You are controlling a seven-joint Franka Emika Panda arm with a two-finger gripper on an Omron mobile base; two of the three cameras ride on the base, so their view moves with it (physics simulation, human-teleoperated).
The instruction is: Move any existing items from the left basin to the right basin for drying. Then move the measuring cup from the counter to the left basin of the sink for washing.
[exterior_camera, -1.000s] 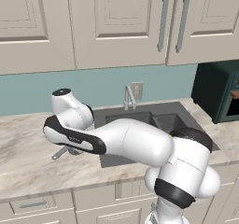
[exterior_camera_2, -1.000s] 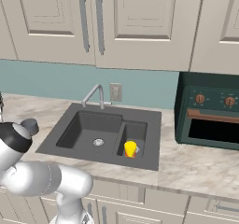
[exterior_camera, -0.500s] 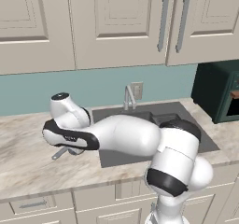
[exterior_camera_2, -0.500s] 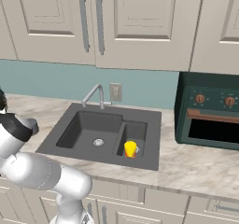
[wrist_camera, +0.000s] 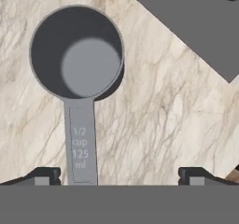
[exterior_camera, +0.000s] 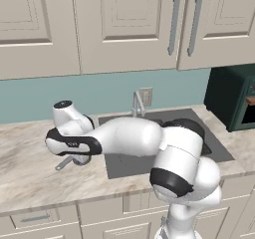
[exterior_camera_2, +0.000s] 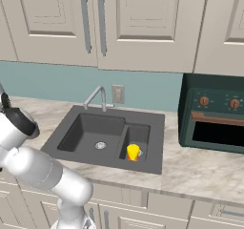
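Grey metal measuring cup (wrist_camera: 77, 52), round bowl plus long flat handle, lies upright on marbled beige worktop (wrist_camera: 154, 120) beside dark sink. Likely light, rigid, smooth and slippery. Tool (wrist_camera: 119, 175) spread wide, empty, hovering above handle end. Best hold: pinch thin handle across width, near bowl.

Over the last second the arm has swung further left and lower over the tabletop (exterior_camera: 30, 168), its white links stretching out from the base across the front of the sink (exterior_camera: 219, 153). The claw (wrist_camera: 119, 176) has come down above the measuring cup (wrist_camera: 77, 55), its handle now running toward one open fingertip (wrist_camera: 44, 174). In the right base view the elbow has risen at the left edge.
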